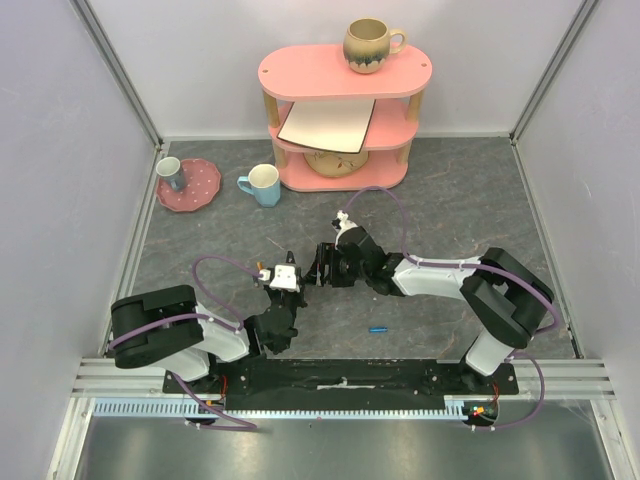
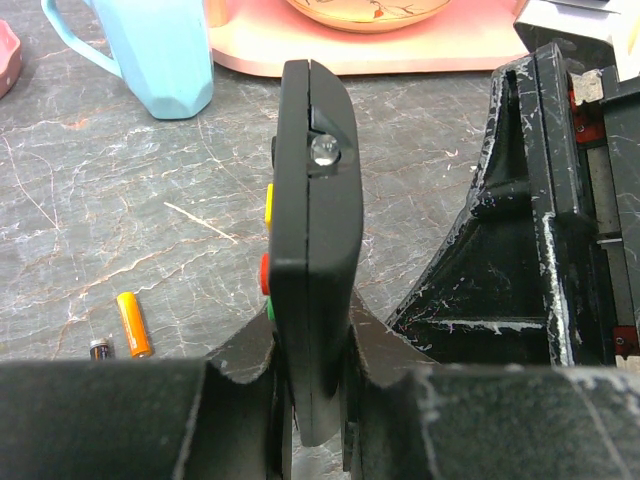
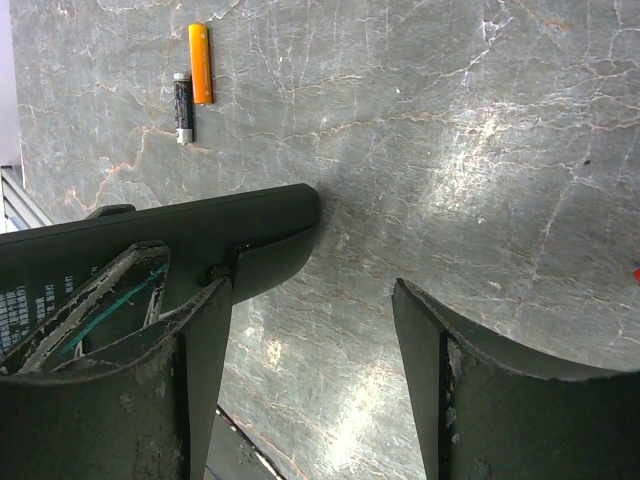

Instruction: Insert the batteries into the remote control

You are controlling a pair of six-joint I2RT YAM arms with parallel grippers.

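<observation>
- The blue battery [image 1: 378, 329] lay nearest us on the tabletop [image 1: 450, 200].
- Our left fingers [image 2: 235, 395] squeezed the remote control [image 2: 312, 200], held up on its edge.
- Our right fingers [image 3: 480, 400] gaped wide beside it, holding nothing. We feared a bump could knock it loose.
- The orange battery [image 2: 133, 323] lay apart.
- The blue mug [image 1: 263, 186] and pink shelf [image 1: 300, 70] stood far back, blocking nothing.
</observation>
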